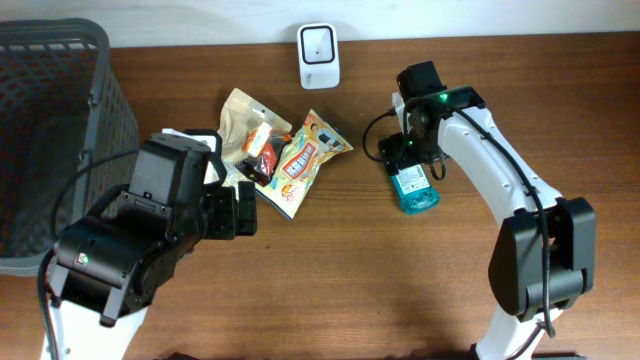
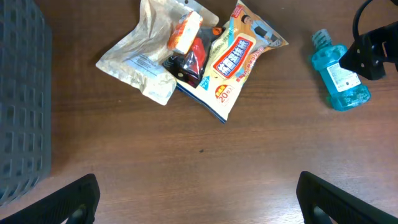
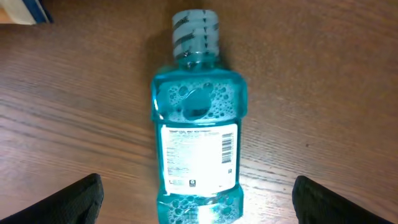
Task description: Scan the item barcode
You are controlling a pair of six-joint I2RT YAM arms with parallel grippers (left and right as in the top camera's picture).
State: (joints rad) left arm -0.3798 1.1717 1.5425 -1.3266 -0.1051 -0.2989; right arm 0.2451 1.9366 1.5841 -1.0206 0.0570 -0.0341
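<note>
The brown desk carries everything here, and the dark mesh basket stands well off to the left of the left hand, which hangs with its fingers spread wide and holds nothing. A loose heap of snack packets lies ahead of that hand and a little to its right. The right hand is also spread, its two fingers standing well apart on either side of the blue mouthwash bottle without touching it. That bottle, which I take to be the item to scan, lies flat on the desk directly under the right hand, cap pointing away from the fingers and label facing up. The white scanner stands upright ahead of the right hand and off to its left, near the far edge of the desk and well apart from the bottle. The barcode shows as a narrow strip on the label, on the side nearer the right finger. As I judge it, the step in hand is the pick-up of the bottle, with the scan itself not yet done. The next move would call for lowering the spread fingers around the bottle's body and pinching its flat sides. After that comes a lift and a turn so that the barcode faces the scanner's window, with neither finger covering the strip.
</note>
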